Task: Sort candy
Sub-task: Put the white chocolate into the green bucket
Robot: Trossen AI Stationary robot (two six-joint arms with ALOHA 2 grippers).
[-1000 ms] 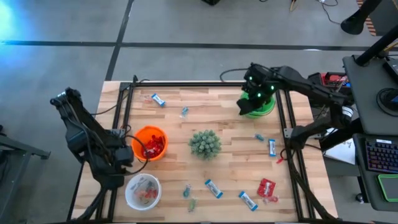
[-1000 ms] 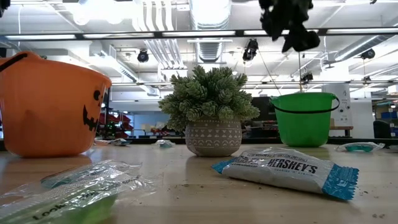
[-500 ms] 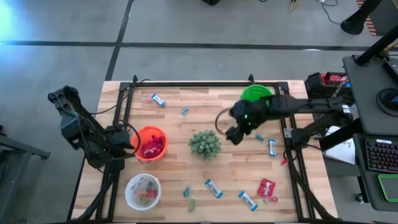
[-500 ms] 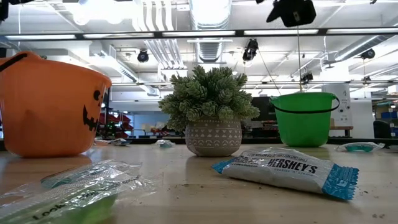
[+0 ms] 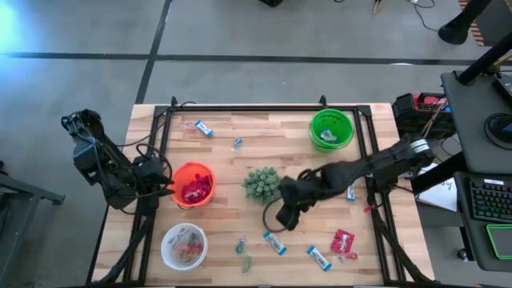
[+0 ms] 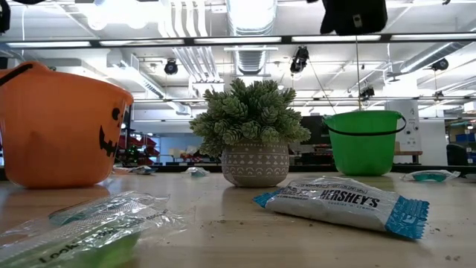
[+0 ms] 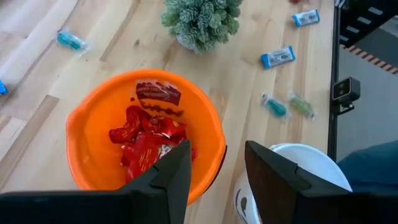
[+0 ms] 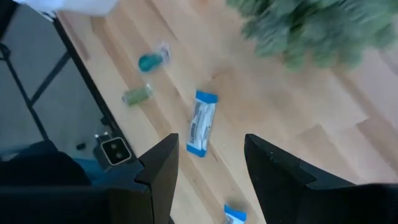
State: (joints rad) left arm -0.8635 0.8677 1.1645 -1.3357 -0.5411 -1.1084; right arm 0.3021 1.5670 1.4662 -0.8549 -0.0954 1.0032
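Note:
Candy lies scattered on the wooden table: blue-and-white bars (image 5: 274, 242) (image 5: 318, 258) (image 5: 350, 190), teal pieces (image 5: 238, 144) (image 5: 241, 246) and red packets (image 5: 343, 242). My right gripper (image 5: 284, 216) (image 8: 211, 149) hovers open and empty just near of the plant, with one blue-and-white bar (image 8: 200, 130) ahead of its fingers. My left gripper (image 5: 164, 186) (image 7: 217, 180) is open and empty at the left rim of the orange bowl (image 5: 192, 184), which holds red packets (image 7: 146, 140). In the low view a Hershey's bar (image 6: 342, 202) lies flat in front.
A spiky potted plant (image 5: 264, 185) stands mid-table beside my right arm. The green bowl (image 5: 331, 129) sits at the far right, the white bowl (image 5: 183, 245) near left. A black frame rail (image 5: 374, 200) runs along the table's right side. More candy lies at the far left (image 5: 203, 128).
My right gripper has swung from above the green bowl toward the near edge and the table's left, passing the plant, and now hangs over the near-middle of the table by a blue-and-white bar. My left arm has drawn slightly toward the far edge beside the orange bowl.

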